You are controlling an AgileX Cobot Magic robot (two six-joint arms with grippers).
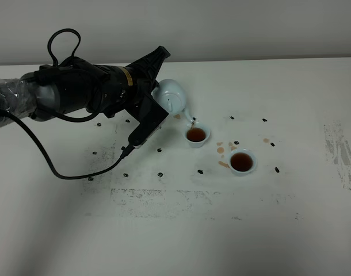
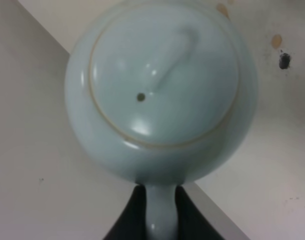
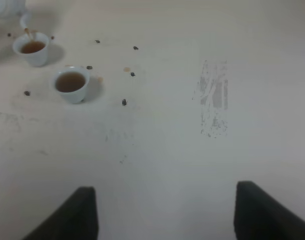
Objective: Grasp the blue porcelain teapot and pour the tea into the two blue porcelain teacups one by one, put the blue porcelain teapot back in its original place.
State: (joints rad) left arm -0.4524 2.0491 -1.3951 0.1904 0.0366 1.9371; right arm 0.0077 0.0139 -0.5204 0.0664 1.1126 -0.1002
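Jaws of the left gripper point(image 2: 160, 212) pinch the loop handle of the blue porcelain teapot point(image 1: 171, 95), which hangs tilted just left of centre in the high view, its spout down over the nearer-left teacup point(image 1: 196, 135). Tea is running into that cup — the pour into it is the step in hand. The second teacup point(image 1: 242, 161), lower right of the first, already holds dark tea, so this looks like the last fill. The right gripper point(image 3: 165, 212) hangs with its jaws spread wide and nothing between them, well apart from the cups. Brown splashes dot the table point(image 1: 175, 241) between the cups — the next move calls for righting the pot gently, then carrying it back to its place.
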